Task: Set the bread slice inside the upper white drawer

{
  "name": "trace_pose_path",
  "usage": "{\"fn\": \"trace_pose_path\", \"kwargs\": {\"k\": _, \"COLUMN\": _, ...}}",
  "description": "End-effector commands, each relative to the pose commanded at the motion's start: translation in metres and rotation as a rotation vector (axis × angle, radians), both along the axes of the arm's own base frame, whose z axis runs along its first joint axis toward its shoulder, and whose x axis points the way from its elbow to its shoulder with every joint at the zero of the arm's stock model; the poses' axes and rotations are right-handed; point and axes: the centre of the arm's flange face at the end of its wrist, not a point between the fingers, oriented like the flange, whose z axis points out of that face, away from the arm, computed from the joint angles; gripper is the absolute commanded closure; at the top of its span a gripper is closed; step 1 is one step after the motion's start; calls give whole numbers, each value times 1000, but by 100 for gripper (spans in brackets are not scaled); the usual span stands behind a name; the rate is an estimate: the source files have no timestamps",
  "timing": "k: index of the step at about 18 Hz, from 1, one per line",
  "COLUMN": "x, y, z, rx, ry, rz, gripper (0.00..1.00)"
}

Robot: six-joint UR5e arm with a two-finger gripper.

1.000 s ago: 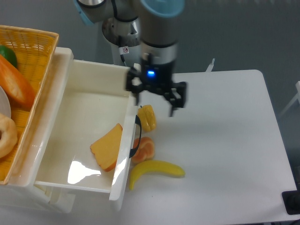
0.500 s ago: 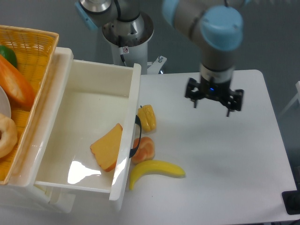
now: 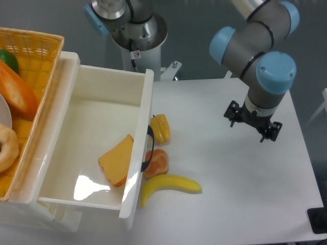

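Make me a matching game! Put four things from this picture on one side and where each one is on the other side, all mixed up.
Things:
1. bread slice
2. banana
3. gripper
4. yellow wicker basket

Places:
A. over the right side of the table, holding nothing
B. inside the upper white drawer, leaning on its front wall
C. at the far left, behind the drawer
D. on the table in front of the drawer, below the peeled orange

Pairs: 1-B, 2-D, 3-A, 4-C

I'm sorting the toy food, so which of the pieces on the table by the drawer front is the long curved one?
The banana, lowest in view; the orange and yellow pepper above it are chunky.
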Motion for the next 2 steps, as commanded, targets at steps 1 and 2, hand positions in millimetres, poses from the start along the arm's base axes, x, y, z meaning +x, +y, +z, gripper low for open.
{"fn": "trace_pose_path", "kwargs": {"k": 1, "x": -2, "y": -1, "z": 0, "rx": 6, "ry": 4, "rz": -2, "gripper": 0}}
{"fn": "trace_pose_path", "kwargs": {"k": 2, "x": -3, "y": -1, "z": -3, "rx": 10, "ry": 2, "rz": -9, "gripper": 0}}
